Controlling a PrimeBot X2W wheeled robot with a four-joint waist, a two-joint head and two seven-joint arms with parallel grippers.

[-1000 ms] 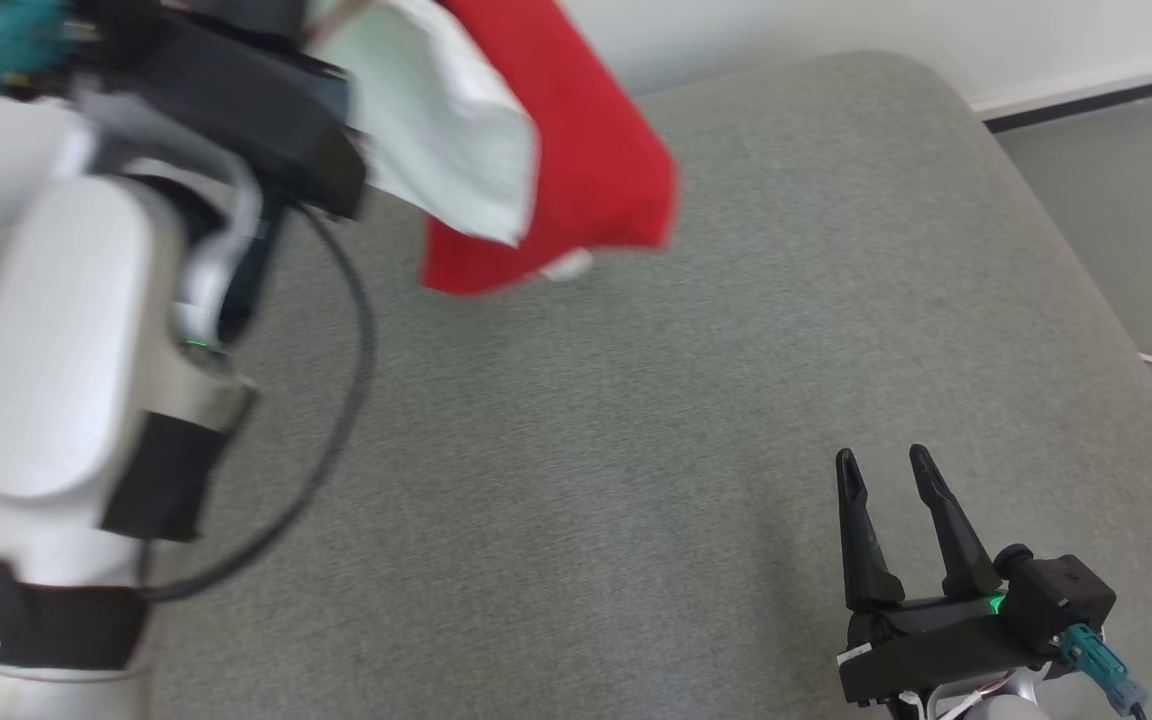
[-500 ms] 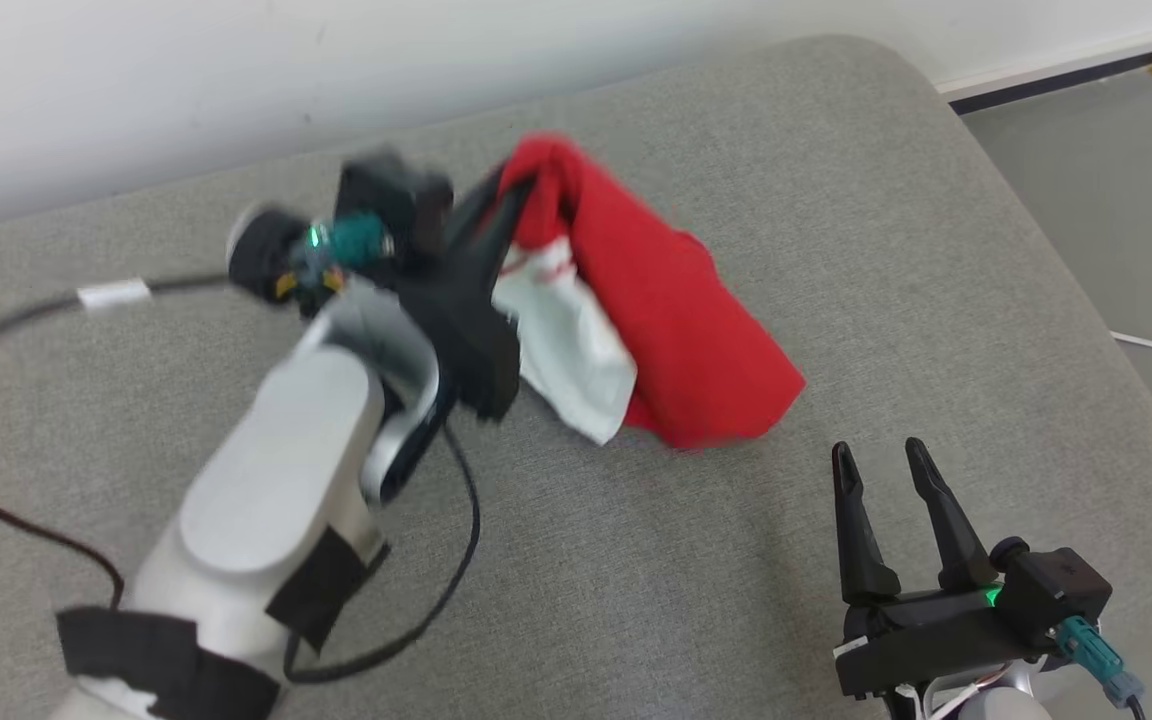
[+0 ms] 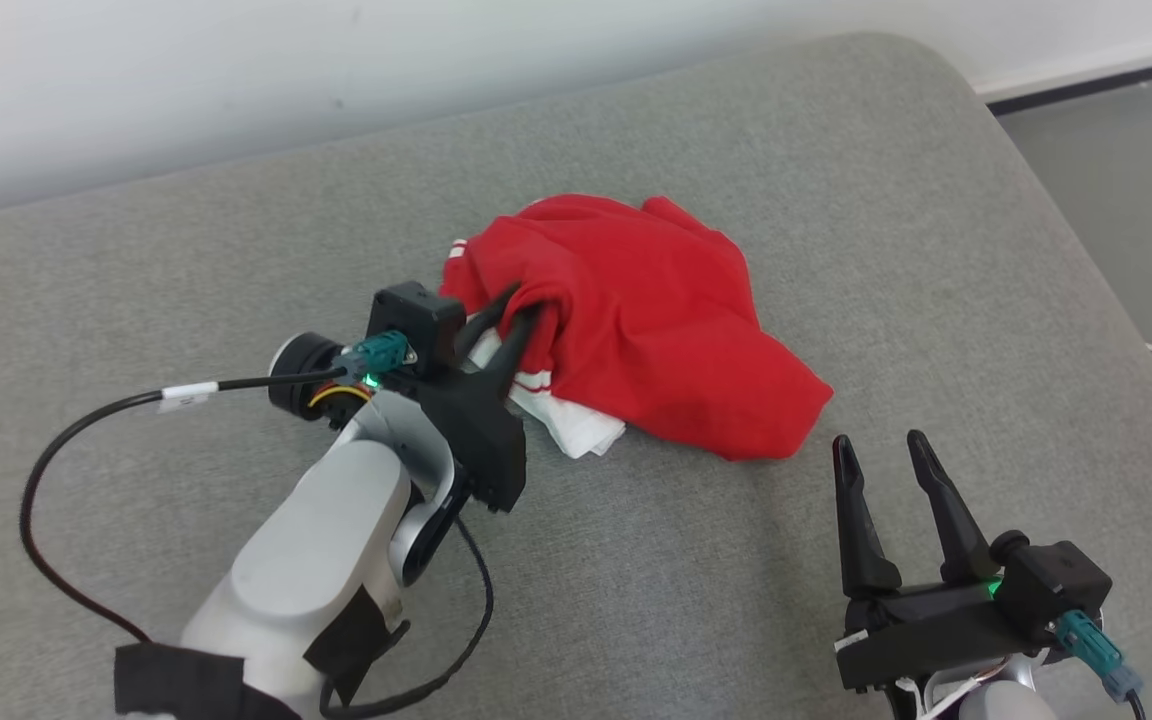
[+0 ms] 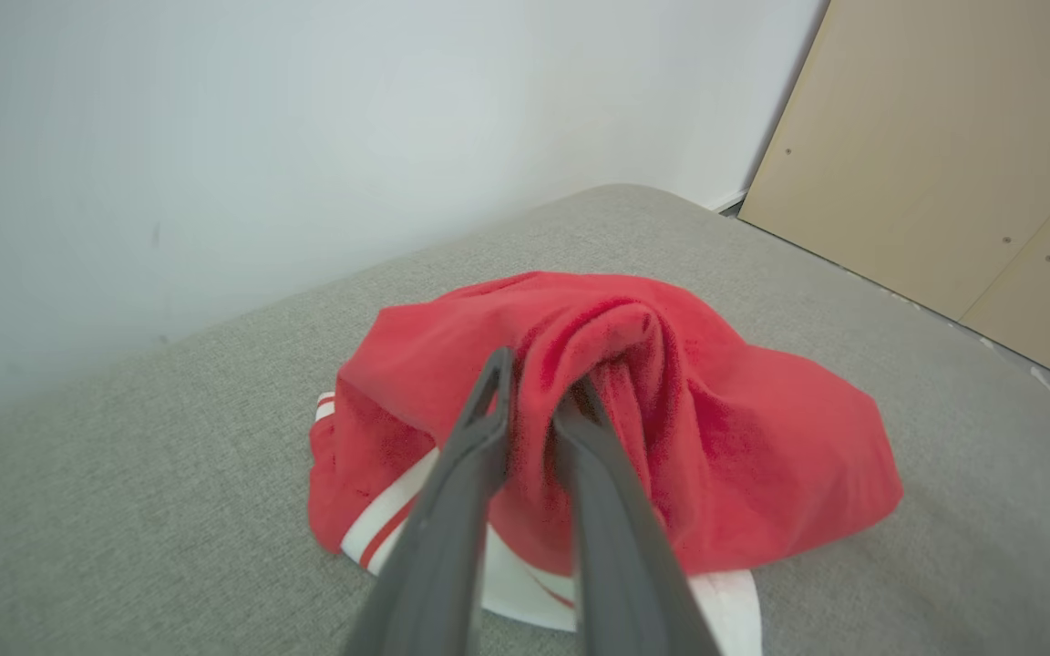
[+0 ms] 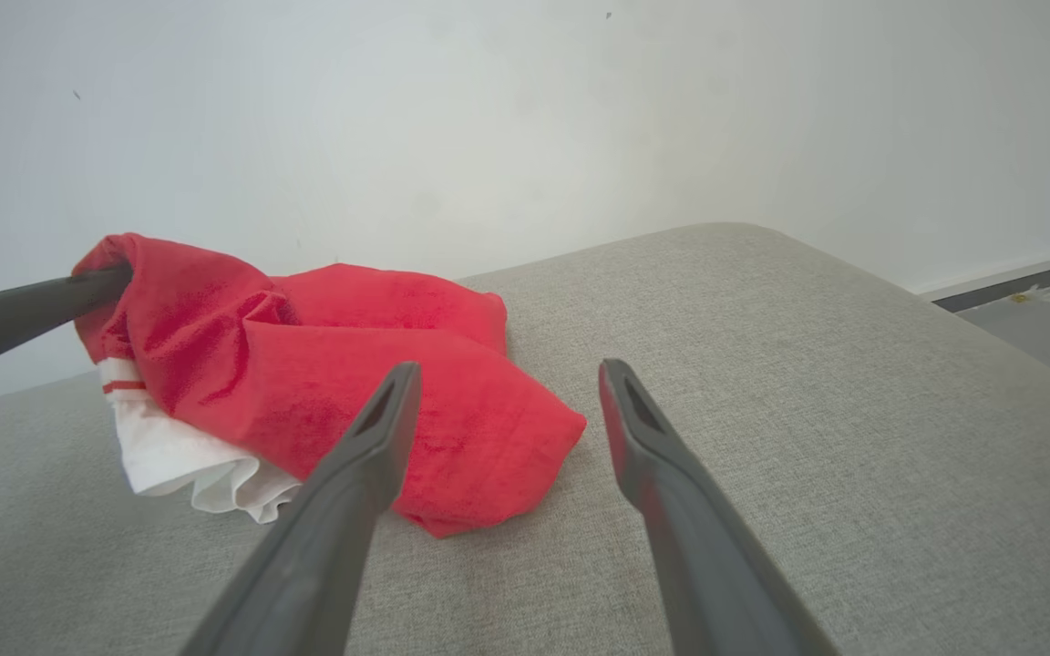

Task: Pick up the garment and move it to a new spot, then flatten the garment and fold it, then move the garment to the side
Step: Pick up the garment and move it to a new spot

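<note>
Your left claw (image 3: 524,305) is nearly closed, and in its own wrist view (image 4: 539,374) the two dark fingers stand a narrow gap apart with a raised fold of the red cloth pinched between them. That fold belongs to the garment (image 3: 656,320), a red piece with white trim and a white underside, which lies crumpled near the middle of the grey cushion (image 3: 736,130). In the head view the claw comes into it from about 8 o'clock, and the held fold sits at the heap's 9 o'clock edge. The white part pokes out underneath at roughly 7 o'clock. From the right wrist the same fold (image 5: 306,364) stands up off the surface where the left finger meets it, while the rest of the cloth rests on the cushion. A black cable (image 3: 56,450) loops from the left wrist out toward 8 o'clock across the cushion. Your right claw (image 3: 878,445) sits at about 4 o'clock from the garment, close to its lower corner but apart from it. Its fingers are spread wide with nothing between them, as its own view (image 5: 511,369) shows. A pale wall (image 3: 236,60) runs behind the cushion at 12 o'clock, and grey floor (image 3: 1116,150) shows at 2 o'clock.
</note>
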